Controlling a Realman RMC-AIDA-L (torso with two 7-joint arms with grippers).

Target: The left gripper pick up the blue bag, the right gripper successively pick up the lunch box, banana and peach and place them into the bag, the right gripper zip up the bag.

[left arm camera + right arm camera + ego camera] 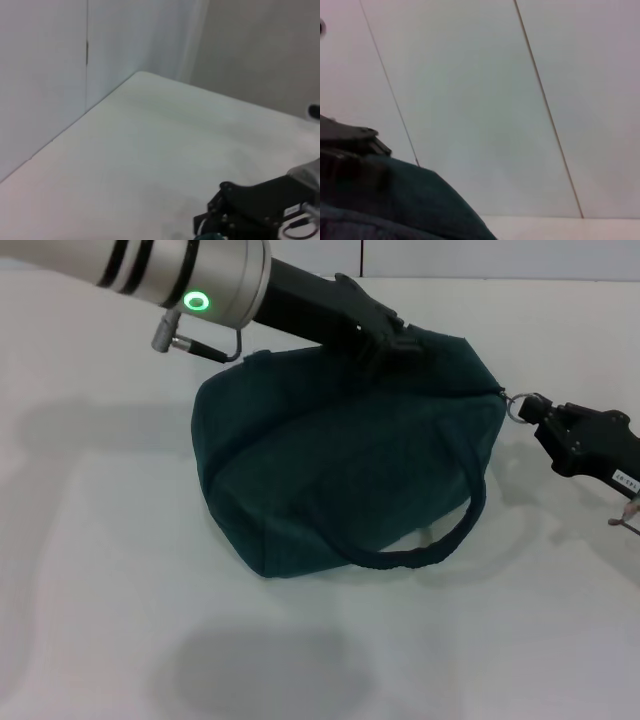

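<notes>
Left pincer [385, 340] clamps bag [340, 460] top; right pincer [530, 412] grips zipper ring [517, 406].

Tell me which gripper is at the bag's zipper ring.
The right gripper, at the metal ring on the bag's right end. The left gripper instead holds the bag's top edge.

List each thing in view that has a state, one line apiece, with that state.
Blue bag: resting on the table, top looks closed, one handle loop drooping down its front.
Zipper ring: at the bag's right end, held by the right end effector.
Left end effector: on the bag's top edge, shut on the fabric.
Lunch box, banana, peach: none in view.
</notes>
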